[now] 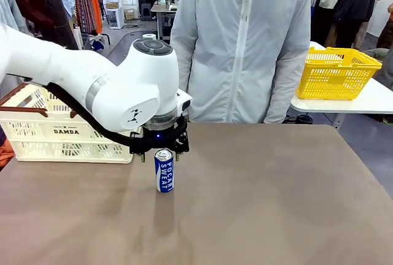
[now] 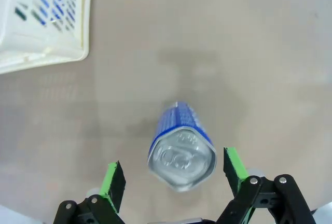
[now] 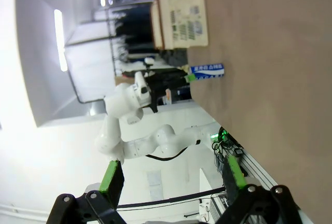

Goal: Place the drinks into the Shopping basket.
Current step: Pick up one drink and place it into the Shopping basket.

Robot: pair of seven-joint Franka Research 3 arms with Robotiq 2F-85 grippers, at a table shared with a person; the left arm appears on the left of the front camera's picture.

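A blue can with white "POCARI SWEAT" lettering (image 1: 164, 171) stands upright on the brown table, left of the middle. My left gripper (image 1: 161, 146) hangs just above it, open. In the left wrist view the can's silver top (image 2: 182, 159) sits between the green pads (image 2: 113, 182), touching neither. The cream-white DAMDA shopping basket (image 1: 64, 132) stands at the table's left edge, behind the arm; its corner (image 2: 62, 53) shows in the left wrist view. The green cans are out of view. My right gripper (image 3: 171, 175) is open and holds nothing, off the table, with the can (image 3: 207, 71) far off.
A person in a white jacket (image 1: 242, 44) stands at the far edge of the table, hands down. A yellow mesh basket (image 1: 336, 72) sits on a separate white table at the back right. The brown tabletop (image 1: 276, 197) is bare to the right of the can.
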